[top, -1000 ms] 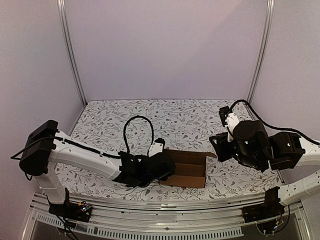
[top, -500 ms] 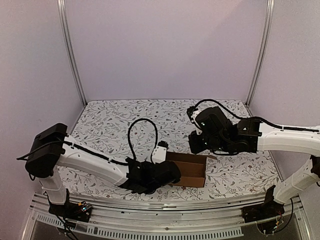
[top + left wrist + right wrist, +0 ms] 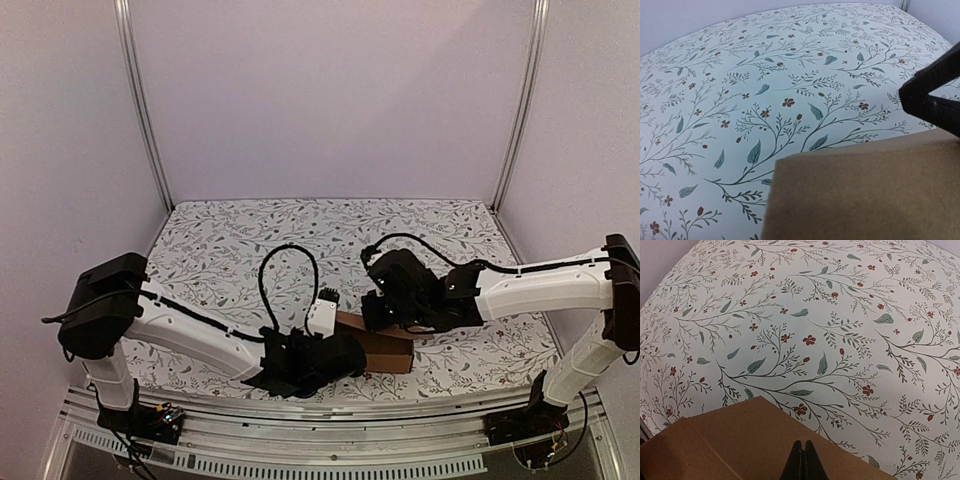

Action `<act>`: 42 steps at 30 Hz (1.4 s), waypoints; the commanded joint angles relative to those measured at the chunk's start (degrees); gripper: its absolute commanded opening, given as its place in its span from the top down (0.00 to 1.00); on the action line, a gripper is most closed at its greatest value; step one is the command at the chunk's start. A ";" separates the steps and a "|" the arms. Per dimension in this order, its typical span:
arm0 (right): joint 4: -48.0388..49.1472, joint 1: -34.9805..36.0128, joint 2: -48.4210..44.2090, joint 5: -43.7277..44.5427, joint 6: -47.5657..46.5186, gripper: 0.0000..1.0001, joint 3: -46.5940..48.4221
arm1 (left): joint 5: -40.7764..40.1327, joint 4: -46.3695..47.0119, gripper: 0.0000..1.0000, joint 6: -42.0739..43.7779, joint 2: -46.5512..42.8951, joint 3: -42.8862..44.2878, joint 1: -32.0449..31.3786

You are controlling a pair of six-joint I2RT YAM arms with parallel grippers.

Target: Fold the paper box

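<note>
Top external view: I am watching the paper box [image 3: 385,346] lying near the front edge of the floral table cover [image 3: 230,250], partly formed, with both arms reaching in over it.
Left gripper [image 3: 322,356]: it is sitting at the box's left end. Its fingers are not showing in the left wrist view, so I am taking them as pressed together; I cannot tell whether any cardboard is caught between them.
Right gripper [image 3: 803,446]: its 2 fingers are pressing together with nothing between them, pointing down at a brown panel of the box. I cannot tell whether the tips are touching it.
Risk 1: if the right tip is pushing down on a panel with nothing under it, I am expecting the cardboard to bow or crease away from its score line.
Risk 2: the box is resting loose on smooth cloth, so a sideways push from either arm is likely sending it sliding or turning instead of folding.
Risk 3: both wrists are crowding the same small box, so I am worrying about the 2 arms bumping each other.
Risk 4: the arms are hiding most of the box from above, so I am judging flap positions half blind.
</note>
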 commanded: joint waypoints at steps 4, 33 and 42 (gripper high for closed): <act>3.13 3.62 3.17 5.90 4.26 1.00 -3.18 | 3.63 -3.05 0.85 -1.63 1.38 -2.34 -1.37; 5.02 6.87 2.04 10.66 9.43 1.00 -10.42 | 15.00 -19.43 0.49 -3.41 -10.67 -5.74 -5.00; 3.41 10.28 5.36 16.71 9.55 1.00 -9.13 | 20.02 -21.61 0.49 -6.71 -15.59 -10.03 -5.00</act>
